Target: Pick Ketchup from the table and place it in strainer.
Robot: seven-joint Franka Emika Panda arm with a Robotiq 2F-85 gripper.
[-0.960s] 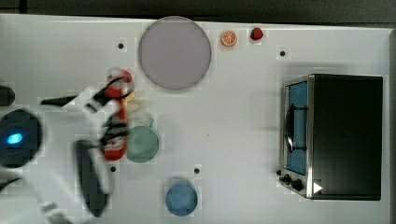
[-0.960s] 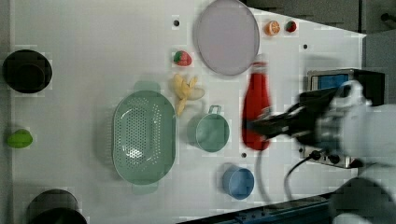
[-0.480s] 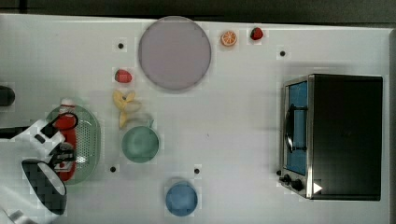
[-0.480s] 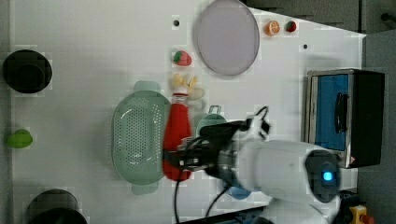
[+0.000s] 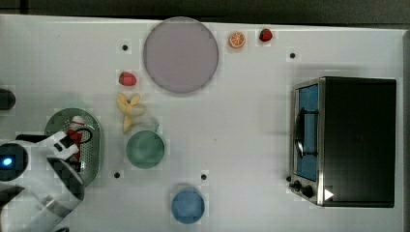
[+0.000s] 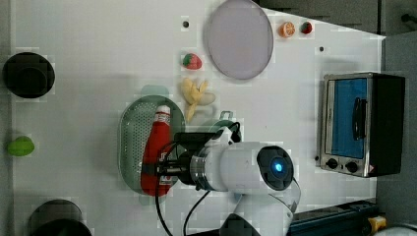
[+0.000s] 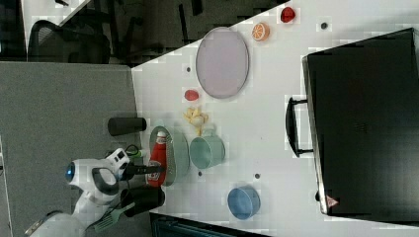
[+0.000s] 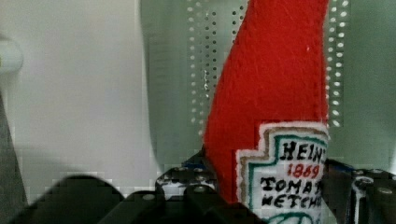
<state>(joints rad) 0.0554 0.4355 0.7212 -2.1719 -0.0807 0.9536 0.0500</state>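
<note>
The Ketchup [image 6: 156, 140], a red squeeze bottle with a white cap and a dark-and-white label, lies lengthwise over the pale green perforated strainer [image 6: 129, 147]. My gripper [image 6: 160, 169] is shut on its labelled lower half. In the wrist view the Ketchup [image 8: 275, 84] fills the middle, with black fingers [image 8: 187, 189] on either side of the label and the strainer's holed bottom [image 8: 196, 70] behind. The top view has the Ketchup [image 5: 75, 129] inside the strainer's [image 5: 95, 145] outline, partly under my arm. Whether the bottle rests on the bottom I cannot tell.
A round green cup [image 6: 221, 129] sits close beside the strainer, with a peeled banana [image 6: 195, 96] and a strawberry [image 6: 192, 61] beyond. A purple plate [image 5: 181, 54], a blue cup [image 5: 187, 206] and a toaster oven [image 5: 345, 140] stand farther off. Black cylinders [image 6: 28, 74] flank the strainer.
My arm carried the Ketchup from beside the green cup toward the left view's left, until it came over the strainer. The grip stayed the same.
</note>
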